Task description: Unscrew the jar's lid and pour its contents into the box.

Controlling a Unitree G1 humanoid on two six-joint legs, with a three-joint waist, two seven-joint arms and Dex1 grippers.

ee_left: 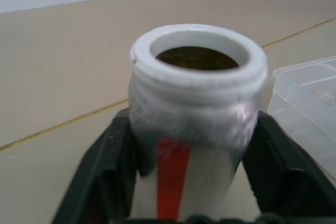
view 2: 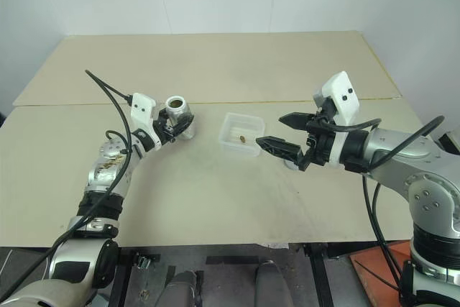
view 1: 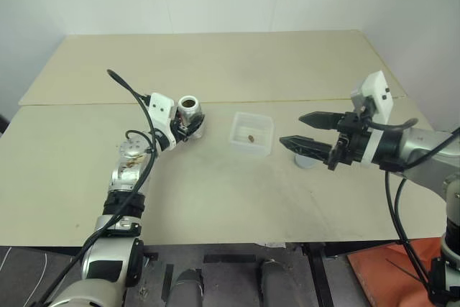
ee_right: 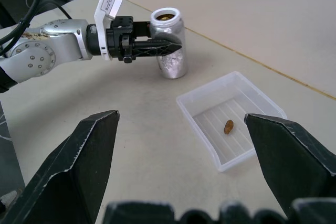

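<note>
1. Though viewed from several sides, cannot tell whether left pincer (view 1: 188, 129) clamps the jar (view 1: 190, 111) or merely flanks it; one black finger close against each side.
2. Stands upright on the table (view 1: 215, 199) between those fingers, lidless, mouth open (red mark turned toward the left wrist).
3. Right pincer (view 1: 291, 129): spread wide, gripping nothing, held roughly level above the table.
4. Just ahead of right pincer's tips, between the two pincers: the box (view 1: 234, 133), clear, flat on the table, near the jar but apart from it.
5. Inside it, the contents (ee_right: 229, 126): a single brown lump on the floor of the box.
6. Beneath right pincer, on the table: the lid (view 1: 305, 162), round and grey, partly hidden by the lower finger.
</note>
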